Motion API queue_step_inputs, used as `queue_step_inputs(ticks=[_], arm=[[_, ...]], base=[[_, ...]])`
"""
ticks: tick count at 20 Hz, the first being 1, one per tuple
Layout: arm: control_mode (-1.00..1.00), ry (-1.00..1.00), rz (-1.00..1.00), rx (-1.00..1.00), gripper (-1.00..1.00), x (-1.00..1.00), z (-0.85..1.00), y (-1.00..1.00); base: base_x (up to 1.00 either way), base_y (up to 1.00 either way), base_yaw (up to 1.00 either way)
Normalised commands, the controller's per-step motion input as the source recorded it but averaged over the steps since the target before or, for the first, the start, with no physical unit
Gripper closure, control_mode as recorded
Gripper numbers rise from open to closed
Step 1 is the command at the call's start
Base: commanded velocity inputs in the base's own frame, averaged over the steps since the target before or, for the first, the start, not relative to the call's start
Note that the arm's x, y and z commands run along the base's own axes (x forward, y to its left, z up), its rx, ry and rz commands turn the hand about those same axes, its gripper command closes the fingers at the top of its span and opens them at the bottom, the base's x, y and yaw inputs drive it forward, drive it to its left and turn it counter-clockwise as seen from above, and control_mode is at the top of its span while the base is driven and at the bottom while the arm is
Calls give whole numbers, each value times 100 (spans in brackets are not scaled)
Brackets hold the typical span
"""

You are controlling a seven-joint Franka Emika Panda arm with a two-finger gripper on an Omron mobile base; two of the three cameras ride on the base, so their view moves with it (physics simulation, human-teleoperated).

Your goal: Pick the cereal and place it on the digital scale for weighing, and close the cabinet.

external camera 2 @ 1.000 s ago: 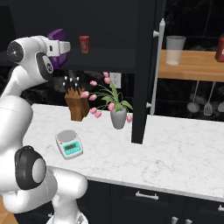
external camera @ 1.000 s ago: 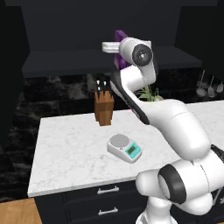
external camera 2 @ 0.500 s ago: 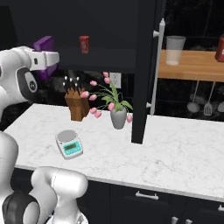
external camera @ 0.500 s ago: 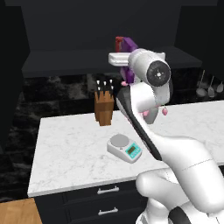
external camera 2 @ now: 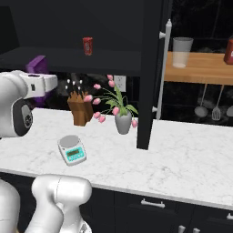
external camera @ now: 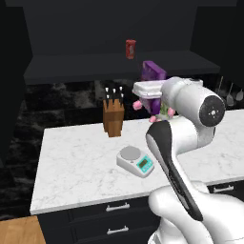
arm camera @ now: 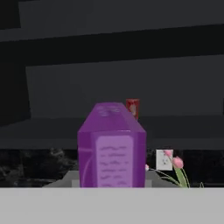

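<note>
- We look from the left base view over a white marble counter [external camera: 71, 167] set against a black wall, with the large black wall cabinet [external camera: 109, 33] open above it and a small red can [external camera: 130, 48] standing on its dark shelf.
- In that view the flat purple cereal box [external camera: 153, 72] sits upright at the end of the white hand, out in front of the shelf edge and above the counter; the gripper [external camera: 148, 88] is clamped around its middle, though the fingers themselves are hidden behind the hand.
- Below, the small white digital scale [external camera: 136, 160] with a round grey plate and teal display lies on the counter, well apart from the box, with a brown wooden knife block [external camera: 113, 117] behind it.
- From the right base view, we see the box [external camera 2: 37, 66] poking up behind the white hand, to the left of the knife block [external camera 2: 80, 108] and above the scale [external camera 2: 71, 149].
- A grey vase of pink tulips [external camera 2: 122, 119] stands right of the block, and the black cabinet door [external camera 2: 149, 73] with its silver bar handle [external camera 2: 162, 68] stands swung open.
- In the hand view, the box [arm camera: 111, 146] fills the centre, its pale printed face towards us, its middle held between the jaws, which are hidden at the bottom edge; the can [arm camera: 133, 108] shows just behind it.
</note>
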Motion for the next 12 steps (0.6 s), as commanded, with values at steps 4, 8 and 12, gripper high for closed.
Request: queue_step_inputs(ticks=[4,8,12], arm=[[-100,0,36,0,100,-8,-64,-20],[-100,1,39,-2,100,5,-78,0],[-100,3,35,0,100,36,-75,0]], base=[[0,0,0],[0,0,0],[0,0,0]])
